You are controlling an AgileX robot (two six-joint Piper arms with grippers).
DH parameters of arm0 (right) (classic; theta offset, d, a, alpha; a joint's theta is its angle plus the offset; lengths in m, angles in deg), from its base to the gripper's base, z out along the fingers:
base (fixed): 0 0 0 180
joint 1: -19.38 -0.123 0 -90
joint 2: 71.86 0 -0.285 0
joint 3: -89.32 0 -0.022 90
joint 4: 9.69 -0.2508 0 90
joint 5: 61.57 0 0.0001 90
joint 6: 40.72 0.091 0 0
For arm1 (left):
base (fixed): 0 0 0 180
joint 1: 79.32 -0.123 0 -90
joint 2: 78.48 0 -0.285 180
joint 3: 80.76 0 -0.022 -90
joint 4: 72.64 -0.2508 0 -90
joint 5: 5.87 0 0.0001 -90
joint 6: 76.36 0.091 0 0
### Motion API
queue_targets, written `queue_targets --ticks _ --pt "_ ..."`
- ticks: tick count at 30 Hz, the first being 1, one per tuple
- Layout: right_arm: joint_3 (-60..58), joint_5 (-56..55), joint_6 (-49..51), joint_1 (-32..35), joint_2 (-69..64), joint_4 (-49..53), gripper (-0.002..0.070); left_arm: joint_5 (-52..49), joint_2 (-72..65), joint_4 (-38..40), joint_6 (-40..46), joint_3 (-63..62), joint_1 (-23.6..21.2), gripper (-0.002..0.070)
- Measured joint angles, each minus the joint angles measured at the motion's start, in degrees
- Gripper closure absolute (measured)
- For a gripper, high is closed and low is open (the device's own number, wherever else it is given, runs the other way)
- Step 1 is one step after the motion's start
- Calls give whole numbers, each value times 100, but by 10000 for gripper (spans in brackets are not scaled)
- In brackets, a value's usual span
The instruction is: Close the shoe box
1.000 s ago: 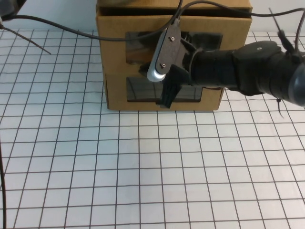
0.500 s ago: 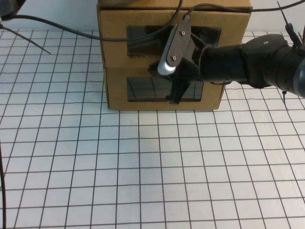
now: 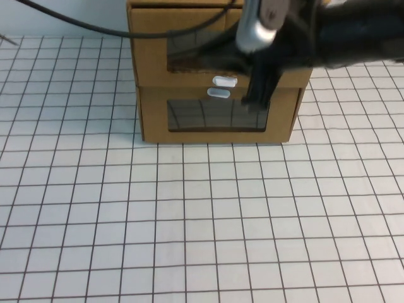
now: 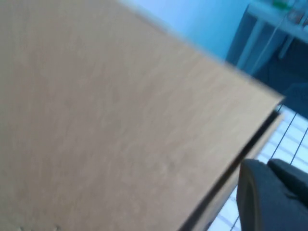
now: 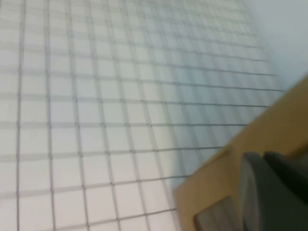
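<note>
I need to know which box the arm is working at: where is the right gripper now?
In the high view, the right gripper hangs at the stacked cardboard boxes' front, right of the two white pull tabs, at the seam above the lower box's window.

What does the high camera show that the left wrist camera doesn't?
Only the high view shows the two stacked boxes' windowed fronts, the white tabs, the grid table and the right gripper in front of them. Only the left wrist view shows the left gripper, close beside a plain cardboard panel, and blue furniture behind. Both show the shoe box cardboard.
</note>
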Motion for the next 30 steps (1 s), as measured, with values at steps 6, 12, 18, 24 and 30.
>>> queue_targets --ticks 6,12,18,24,30 --pt "0 -515 2418 321 1212 779 690 -342 1090 26 91 0 0 680" --pt "-26 24 3673 822 2028 1177 690 -1222 1760 223 -9 59 96 680" --pt "-844 50 4093 912 2710 1169 690 -1303 2574 283 30 1344 673 680" --pt "-2428 -721 4130 912 3788 1146 690 -847 3888 322 199 3726 981 680" --pt "-4016 -1723 4130 912 4836 766 690 640 5487 437 231 6516 1018 680"
